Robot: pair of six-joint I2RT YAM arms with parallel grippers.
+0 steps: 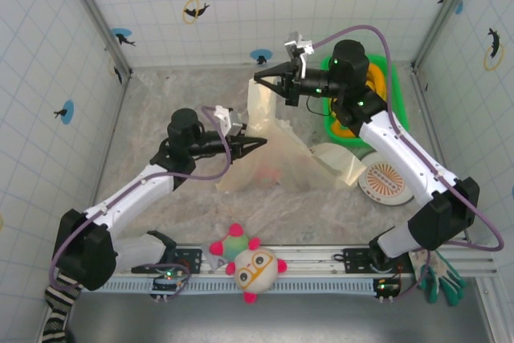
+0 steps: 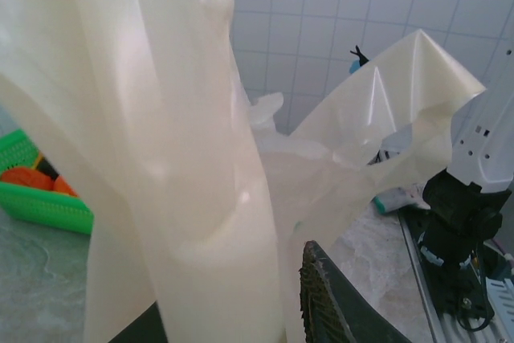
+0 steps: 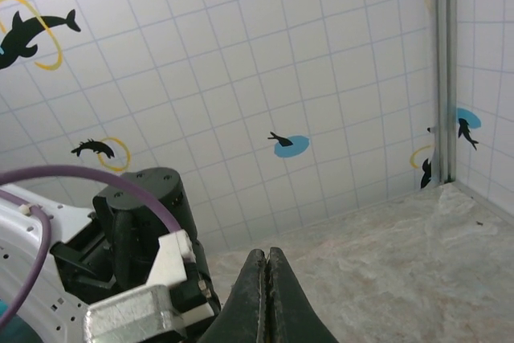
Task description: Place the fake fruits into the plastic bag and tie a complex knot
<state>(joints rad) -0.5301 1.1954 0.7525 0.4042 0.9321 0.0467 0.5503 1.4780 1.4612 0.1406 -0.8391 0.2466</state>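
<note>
The plastic bag [image 1: 277, 154] is held upright by its top mid-table, one cream strip standing up toward the back. A faint pink-red shape [image 1: 269, 174], likely one of the fake fruits, shows through its film. My left gripper [image 1: 257, 144] reaches into the bag from the left. In the left wrist view the bag film [image 2: 185, 158] hangs between its parted jaws [image 2: 233, 295], which do not pinch it. My right gripper [image 1: 260, 78] holds the top of the raised strip. Its fingers [image 3: 267, 253] are pressed together with the thin film between them. The knot is out of view.
A green basket [image 1: 393, 98] with orange pieces sits at the back right behind the right arm, and also appears in the left wrist view [image 2: 40, 206]. A round white and orange disc [image 1: 385, 182] lies right of the bag. A spiky plush toy [image 1: 250, 265] rests on the front rail.
</note>
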